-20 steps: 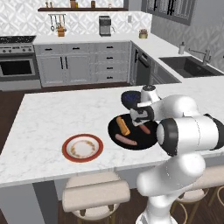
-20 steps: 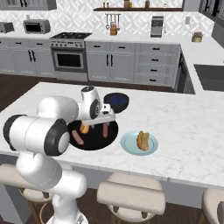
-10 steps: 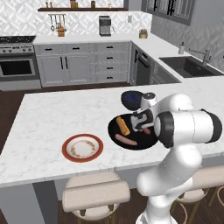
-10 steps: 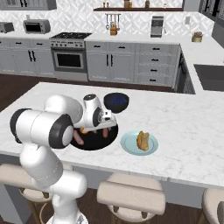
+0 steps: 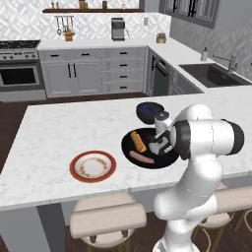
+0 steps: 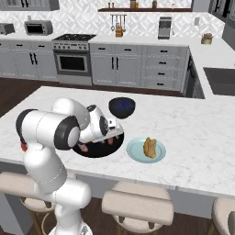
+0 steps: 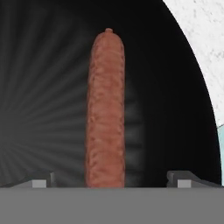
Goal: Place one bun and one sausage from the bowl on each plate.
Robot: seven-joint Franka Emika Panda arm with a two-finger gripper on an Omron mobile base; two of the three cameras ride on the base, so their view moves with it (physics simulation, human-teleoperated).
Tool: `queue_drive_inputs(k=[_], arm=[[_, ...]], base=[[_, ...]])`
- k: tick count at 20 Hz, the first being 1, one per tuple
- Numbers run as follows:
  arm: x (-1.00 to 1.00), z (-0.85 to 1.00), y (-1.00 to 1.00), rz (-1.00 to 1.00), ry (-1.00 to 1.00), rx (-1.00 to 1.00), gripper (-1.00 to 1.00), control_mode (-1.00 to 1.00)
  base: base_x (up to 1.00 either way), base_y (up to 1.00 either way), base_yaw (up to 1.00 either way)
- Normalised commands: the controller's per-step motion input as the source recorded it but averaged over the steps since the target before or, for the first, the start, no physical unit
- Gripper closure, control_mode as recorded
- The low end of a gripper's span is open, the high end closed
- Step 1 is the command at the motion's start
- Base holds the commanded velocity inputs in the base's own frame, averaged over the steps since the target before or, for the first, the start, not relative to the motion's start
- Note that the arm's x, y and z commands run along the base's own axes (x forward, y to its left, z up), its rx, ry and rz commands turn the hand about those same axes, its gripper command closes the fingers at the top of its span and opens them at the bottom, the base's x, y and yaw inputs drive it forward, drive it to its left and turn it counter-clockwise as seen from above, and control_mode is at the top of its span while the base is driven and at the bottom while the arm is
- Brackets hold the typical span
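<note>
Sausage lies lengthwise between the wide-apart gripper tips

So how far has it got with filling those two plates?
One bun already lies on the pale blue plate. Now the open gripper hangs over a sausage in the black bowl, not yet gripping it. The red-rimmed plate has nothing on it; the other bun and another sausage wait in the bowl.
</note>
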Motion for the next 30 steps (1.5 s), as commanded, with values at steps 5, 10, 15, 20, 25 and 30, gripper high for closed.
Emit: queue_drive_inputs(k=[5, 10, 15, 20, 25, 30], arm=[[0.27, -0.03, -0.03, 0.0, 0.0, 0.0, -1.0, -1.0], [0.22, 0.0, -0.02, 0.0, -0.03, 0.0, 1.0, -1.0], [0.07, 0.0, 0.0, 0.0, -0.03, 0.0, 1.0, -1.0], [0.0, 0.0, 0.0, 0.0, -0.03, 0.0, 1.0, -1.0], [-0.25, 0.8, -0.02, -0.08, 0.02, 0.09, 1.0, -1.0], [-0.5, 1.0, -0.43, -0.14, 0.03, 0.1, 1.0, -1.0]], base=[[0.0, 0.0, 0.0], [0.0, 0.0, 0.0], [0.0, 0.0, 0.0], [0.0, 0.0, 0.0], [0.0, 0.0, 0.0], [0.0, 0.0, 0.0]])
